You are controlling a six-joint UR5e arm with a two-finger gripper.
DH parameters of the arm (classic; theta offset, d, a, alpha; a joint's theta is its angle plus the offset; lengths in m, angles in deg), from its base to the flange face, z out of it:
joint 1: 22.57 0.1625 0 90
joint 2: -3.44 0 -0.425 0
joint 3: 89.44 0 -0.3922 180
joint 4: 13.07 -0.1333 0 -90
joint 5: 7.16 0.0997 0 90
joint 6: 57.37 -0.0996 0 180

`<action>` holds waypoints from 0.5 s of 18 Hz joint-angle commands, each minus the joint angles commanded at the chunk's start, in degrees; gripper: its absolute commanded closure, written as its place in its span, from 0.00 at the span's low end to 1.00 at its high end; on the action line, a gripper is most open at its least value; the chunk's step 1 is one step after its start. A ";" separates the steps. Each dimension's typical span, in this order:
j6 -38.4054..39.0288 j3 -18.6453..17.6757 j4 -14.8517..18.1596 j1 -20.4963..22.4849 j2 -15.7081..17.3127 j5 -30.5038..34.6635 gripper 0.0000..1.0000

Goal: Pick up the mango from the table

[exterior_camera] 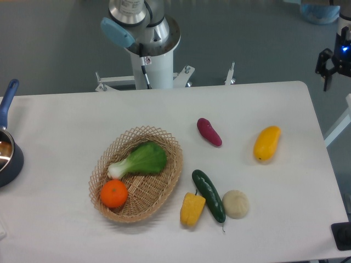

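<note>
Mango lies on the bench, right side, alone, well apart from the sweet potato to its left. Hand sits at the far right edge beyond the bench, off the mango; it's open. Basket left of centre holds an orange and bok choy.

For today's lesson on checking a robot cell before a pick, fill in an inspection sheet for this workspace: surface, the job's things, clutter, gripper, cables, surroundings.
Surface: white table, nothing spilled.
Job's things: mango lying free on the right side, nothing touching it.
Clutter: purple sweet potato; cucumber touching the yellow bell pepper; pale bun; basket holding bok choy and orange; pot at left edge.
Gripper: gripper at top right off the table, jaws open.
Cables: black cable on the arm base.
Surroundings: grey floor.
</note>
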 joint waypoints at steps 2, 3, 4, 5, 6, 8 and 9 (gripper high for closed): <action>0.00 -0.35 -0.52 -0.26 -0.09 0.09 0.00; 0.09 -0.35 -0.53 -0.35 0.00 0.17 0.00; 0.35 -0.70 -0.53 -0.53 0.35 0.70 0.00; 0.61 -1.75 -0.70 -0.44 1.14 0.62 0.00; 0.79 -2.80 -1.05 -0.35 1.49 0.53 0.00; 0.88 -4.21 -3.42 -0.26 1.41 0.35 0.00; 0.79 -5.44 -4.12 -0.26 1.49 0.26 0.00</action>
